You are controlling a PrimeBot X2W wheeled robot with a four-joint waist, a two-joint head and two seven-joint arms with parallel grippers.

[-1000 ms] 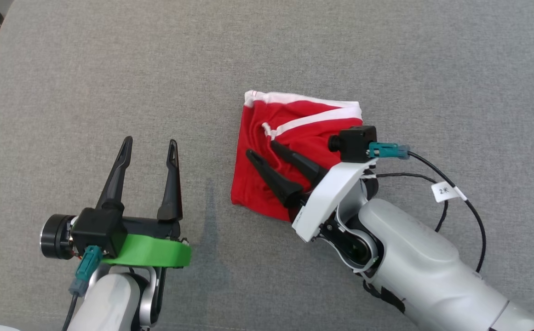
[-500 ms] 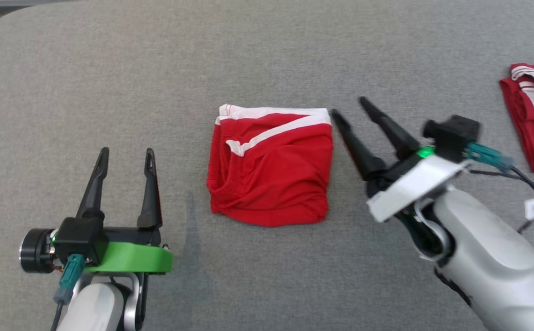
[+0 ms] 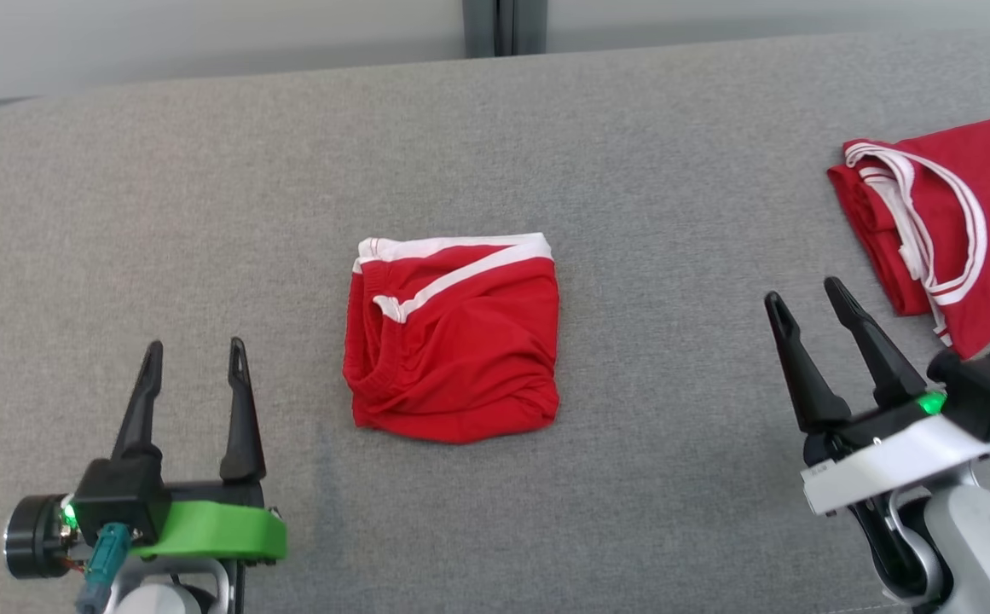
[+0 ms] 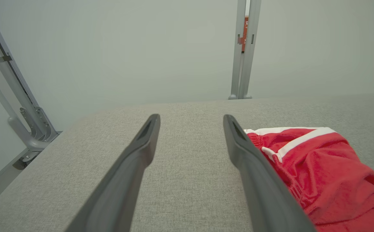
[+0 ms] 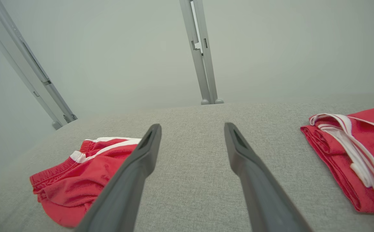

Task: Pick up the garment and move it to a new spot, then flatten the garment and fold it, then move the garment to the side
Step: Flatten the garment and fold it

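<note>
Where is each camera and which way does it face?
Head view: high, looking down on the grey fabric surface; folded red shorts with white trim centre, both arms' jaws open at the lower corners.
Left wrist view: low, facing the pale wall along its open jaws; shorts at right.
Right wrist view: likewise; shorts at left, red white-edged jersey at right.
Both wrist views share the shorts and the grey post.
</note>
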